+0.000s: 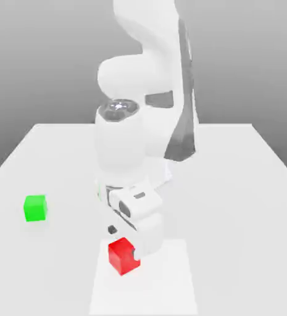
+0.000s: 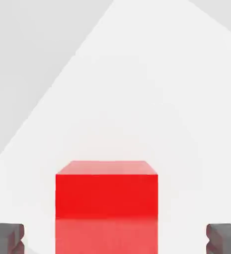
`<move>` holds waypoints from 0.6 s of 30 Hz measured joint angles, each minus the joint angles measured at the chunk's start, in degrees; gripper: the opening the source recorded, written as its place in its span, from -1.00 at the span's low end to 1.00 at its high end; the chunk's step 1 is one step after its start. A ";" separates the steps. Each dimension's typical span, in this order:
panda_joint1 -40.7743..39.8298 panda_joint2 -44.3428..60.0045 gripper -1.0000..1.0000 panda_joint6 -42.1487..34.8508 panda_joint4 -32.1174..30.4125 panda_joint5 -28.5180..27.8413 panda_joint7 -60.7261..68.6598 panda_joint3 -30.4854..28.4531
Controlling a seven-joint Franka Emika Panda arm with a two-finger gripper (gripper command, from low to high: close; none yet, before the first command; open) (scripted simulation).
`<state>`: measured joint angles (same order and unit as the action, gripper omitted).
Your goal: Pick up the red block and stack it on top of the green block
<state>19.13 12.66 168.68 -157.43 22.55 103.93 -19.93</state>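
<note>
The red block (image 1: 122, 256) (image 2: 106, 193) sits on the white table near its front edge. My gripper (image 1: 124, 242) (image 2: 116, 238) is lowered right over it, open. In the hand view its two dark fingertips (image 2: 8, 238) stand wide on either side of the cube, with a gap between each one and the cube's side. The green block (image 1: 35, 208) rests on the table toward the exterior view's left, well apart from the red block and the gripper.
The white table (image 1: 238, 185) stretches out around both blocks. A brighter rectangular patch (image 1: 167, 281) lies under the red block at the front. The arm's white body (image 1: 139, 123) rises behind the gripper in the middle of the table.
</note>
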 joint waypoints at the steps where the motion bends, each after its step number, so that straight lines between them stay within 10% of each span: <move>1: -1.66 1.64 -1.00 1.16 0.38 2.60 1.93 2.26; 9: -0.42 0.73 -1.00 0.38 0.18 1.67 1.30 0.76; 18: -3.28 -15.20 -1.00 -10.12 -3.24 -26.85 -19.91 -11.56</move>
<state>15.85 -2.54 158.56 -160.67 -4.30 84.02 -31.49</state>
